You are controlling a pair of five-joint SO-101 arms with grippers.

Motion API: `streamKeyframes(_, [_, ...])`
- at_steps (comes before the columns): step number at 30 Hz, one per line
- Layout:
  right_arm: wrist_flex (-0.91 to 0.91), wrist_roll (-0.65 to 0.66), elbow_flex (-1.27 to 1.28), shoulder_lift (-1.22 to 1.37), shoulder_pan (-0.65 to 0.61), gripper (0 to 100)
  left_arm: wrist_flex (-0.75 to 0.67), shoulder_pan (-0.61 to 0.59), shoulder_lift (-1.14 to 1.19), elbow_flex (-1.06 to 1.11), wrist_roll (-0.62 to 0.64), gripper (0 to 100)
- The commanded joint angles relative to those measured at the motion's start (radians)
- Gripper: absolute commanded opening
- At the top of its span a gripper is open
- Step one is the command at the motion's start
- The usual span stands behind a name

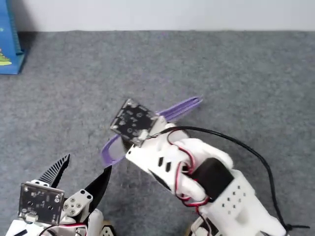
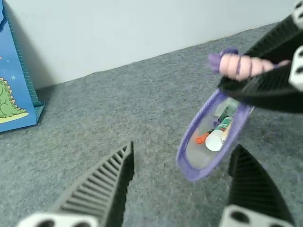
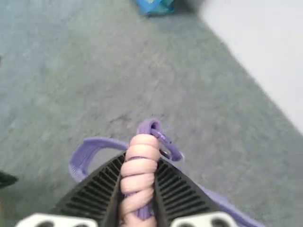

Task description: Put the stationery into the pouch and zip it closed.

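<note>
Purple pouch [image 2: 188,142] seemingly hanging, right jaws pinching its pink pull [image 3: 138,175], left jaws spread nearby

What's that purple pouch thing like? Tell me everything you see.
The purple pouch is a long, see-through case with purple trim, apparently unzipped, held tilted over the grey carpet. Stationery lies inside, including a white tube and an orange-tipped stick. The right gripper pinches the pink twisted charm at its raised end.

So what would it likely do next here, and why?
Probably close the left gripper on the near end of the purple pouch to steady it. The stationery lies inside, the mouth looks open, and the right gripper is shut on the pink pull, so a held pouch would let the zip slide.
</note>
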Motion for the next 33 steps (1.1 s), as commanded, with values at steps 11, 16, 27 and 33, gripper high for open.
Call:
streamKeyframes(11, [-0.047,-0.17,0.012,-0.239,0.005,0.8,-0.029,0.054,0.003,0.002,-0.018,38])
streamKeyframes(16, [-0.019,-0.219,0.015,-0.259,-0.062,0.8,-0.037,0.181,0.006,0.005,-0.018,38])
streamKeyframes(27, [0.225,-0.224,0.015,-0.335,-0.139,0.8,-0.078,0.135,0.115,0.005,-0.069,38])
streamKeyframes(33, [0.213,-0.226,0.014,-0.357,-0.142,0.8,-0.075,0.137,0.117,0.001,-0.068,38])
